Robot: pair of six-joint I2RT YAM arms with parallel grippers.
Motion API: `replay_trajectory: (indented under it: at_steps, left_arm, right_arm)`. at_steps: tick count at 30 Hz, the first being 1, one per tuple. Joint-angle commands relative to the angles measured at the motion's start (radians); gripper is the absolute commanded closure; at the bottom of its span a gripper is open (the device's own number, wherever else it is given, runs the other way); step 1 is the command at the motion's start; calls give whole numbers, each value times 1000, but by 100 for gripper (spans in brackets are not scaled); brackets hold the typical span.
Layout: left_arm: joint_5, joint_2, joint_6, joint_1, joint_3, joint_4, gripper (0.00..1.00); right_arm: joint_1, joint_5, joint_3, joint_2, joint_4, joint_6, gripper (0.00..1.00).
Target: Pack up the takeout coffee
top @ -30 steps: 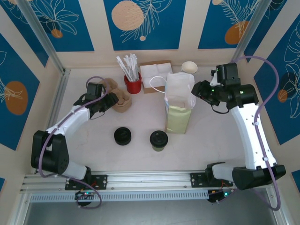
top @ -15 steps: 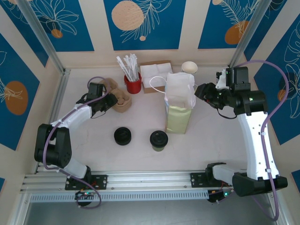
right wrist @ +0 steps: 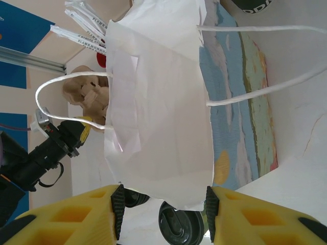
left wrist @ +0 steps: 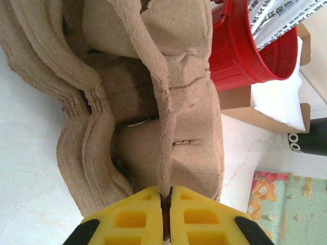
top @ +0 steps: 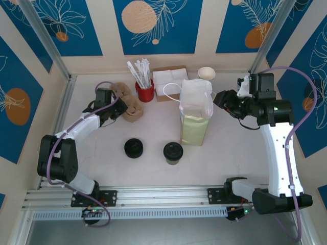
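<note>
The takeout coffee [top: 172, 152], a cup with a round black lid, stands on the table in front of the paper bag [top: 195, 113]; its lid [right wrist: 181, 227] is also in the right wrist view. My left gripper [top: 119, 108] is shut on the centre ridge of the top brown pulp cup carrier [left wrist: 189, 102], its yellow fingers [left wrist: 138, 217] pressed together on the thin wall. My right gripper [top: 216, 98] hangs open just right of the bag's white top [right wrist: 158, 102], with nothing between its pads.
A pile of black lids [top: 134, 148] lies left of the coffee. At the back stand a red bucket of stirrers [top: 144, 91], a napkin box [top: 171, 81] and a stack of white cups [top: 206, 73]. The carrier stack [top: 132, 108] sits by the bucket.
My left gripper has closed on the carrier's ridge. The right arm has risen a little, still just right of the bag's top.
</note>
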State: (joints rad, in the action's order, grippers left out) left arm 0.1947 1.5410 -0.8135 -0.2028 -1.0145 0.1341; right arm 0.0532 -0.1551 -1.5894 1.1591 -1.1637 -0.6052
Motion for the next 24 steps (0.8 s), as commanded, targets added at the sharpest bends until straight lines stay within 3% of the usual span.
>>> replay_trajectory:
  at_steps: [1,11,17,20,24]
  left_arm:
    - [39,-25,-6,14,-46,-15,93]
    - [104,-132,39,13,-152,109,95]
    - [140,-287,72,11,-232,238,95]
    - [189,-360,93,10,-281,281,97]
    - [349,-427,113,9,-337,265,97]
  right_arm:
    - [-14,-39,-1,-21,-2,25,52]
    - [-42,-152,-7,-58,67,28,52]
    - [-50,-346,18,-100,223,0,52]
    - [-49,-448,30,-112,317,-36,52]
    - [-25,-566,46,-126,454,-68,51]
